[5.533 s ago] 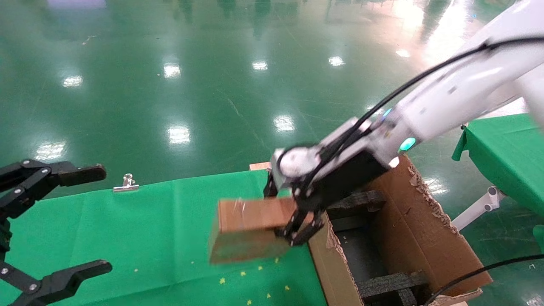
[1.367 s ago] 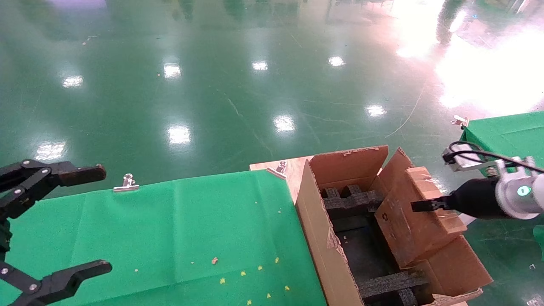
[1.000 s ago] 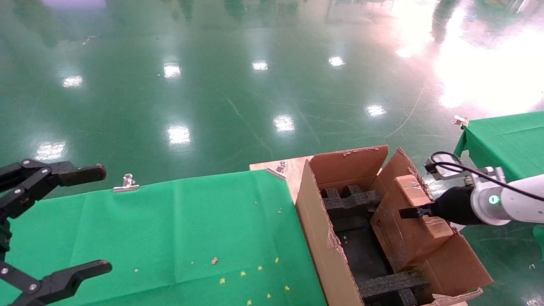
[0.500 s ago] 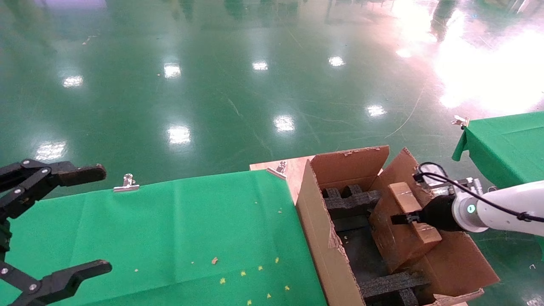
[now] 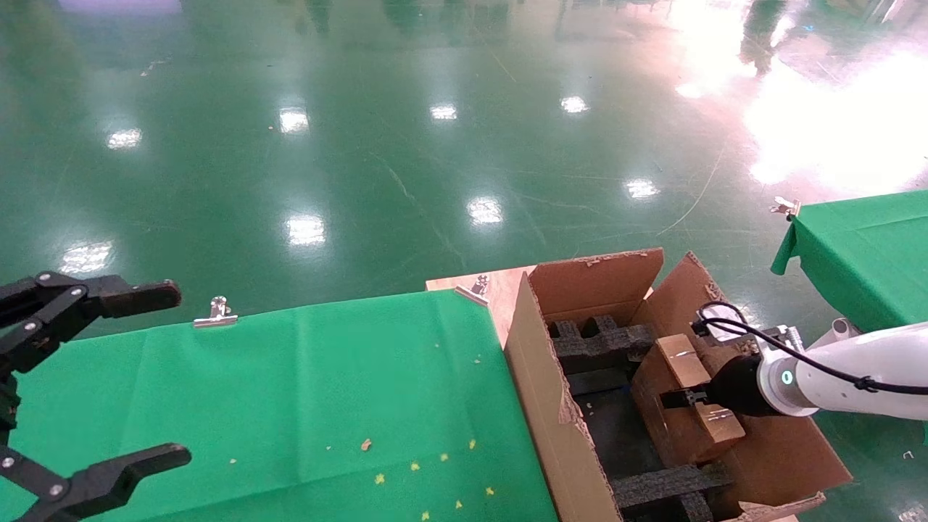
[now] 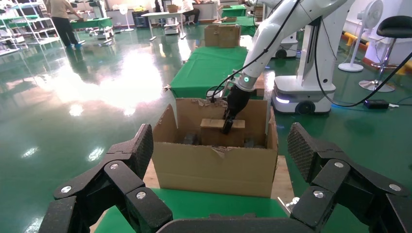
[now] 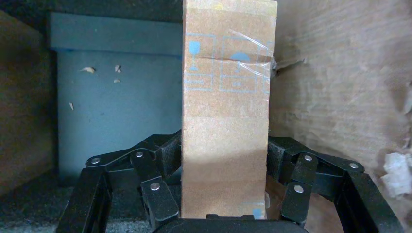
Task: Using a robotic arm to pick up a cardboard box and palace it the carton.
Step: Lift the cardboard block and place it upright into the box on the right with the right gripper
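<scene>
Blue handling symbols mark the cardboard box (image 7: 226,111). The right gripper (image 5: 678,398) clamps it, now lower inside the carton (image 5: 551,406). The left gripper (image 6: 221,187) stays parked, fingers spread.

Matt cardboard carton (image 5: 540,377) (glossy floor (image 5: 362,145))

The right arm (image 5: 863,366) was white with a black cylindrical wrist, a teal indicator light and a looped black cable. Both end effectors, left (image 5: 87,377) and right (image 7: 223,194), were black multi-link claws with silver screws.
</scene>
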You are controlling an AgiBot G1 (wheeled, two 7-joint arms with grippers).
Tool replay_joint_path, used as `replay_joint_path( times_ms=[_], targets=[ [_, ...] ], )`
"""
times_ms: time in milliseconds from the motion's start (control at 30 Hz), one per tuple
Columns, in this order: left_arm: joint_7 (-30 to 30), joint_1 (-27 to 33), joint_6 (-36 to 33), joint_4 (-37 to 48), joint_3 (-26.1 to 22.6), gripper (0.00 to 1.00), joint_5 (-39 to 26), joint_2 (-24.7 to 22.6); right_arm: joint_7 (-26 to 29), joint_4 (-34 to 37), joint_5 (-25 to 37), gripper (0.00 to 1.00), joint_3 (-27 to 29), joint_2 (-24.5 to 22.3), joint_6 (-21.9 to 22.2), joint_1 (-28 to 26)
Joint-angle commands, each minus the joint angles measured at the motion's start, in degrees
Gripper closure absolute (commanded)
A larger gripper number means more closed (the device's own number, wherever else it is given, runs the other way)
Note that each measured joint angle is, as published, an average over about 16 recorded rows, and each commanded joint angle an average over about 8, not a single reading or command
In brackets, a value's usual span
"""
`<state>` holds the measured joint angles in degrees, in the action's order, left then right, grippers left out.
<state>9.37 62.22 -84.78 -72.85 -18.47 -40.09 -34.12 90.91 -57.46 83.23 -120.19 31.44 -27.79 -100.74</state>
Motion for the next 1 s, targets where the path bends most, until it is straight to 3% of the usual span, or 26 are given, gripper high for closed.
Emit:
replay_joint_path(
  times_ms=[33,233,300,1000],
  targets=[
    [0.00,0.00,0.00,0.00,0.00,0.00,0.00,0.00,-0.43,0.32,-0.32,0.92,0.05,0.18,-0.19,0.22],
    [-0.01,0.00,0.01,0.01,0.00,0.00,0.02,0.01,-1.00,0.66,-0.91,0.17,0.18,0.40,-0.48,0.52],
    [-0.01,-0.01,0.01,0.02,0.00,0.00,0.03,0.01,-1.07,0.73,-1.02,0.00,0.20,0.45,-0.52,0.59],
    [-0.02,0.01,0.01,0.03,-0.01,0.00,0.04,0.01,-1.12,0.33,-0.77,0.00,0.26,0.08,-0.96,-0.13]
  ],
)
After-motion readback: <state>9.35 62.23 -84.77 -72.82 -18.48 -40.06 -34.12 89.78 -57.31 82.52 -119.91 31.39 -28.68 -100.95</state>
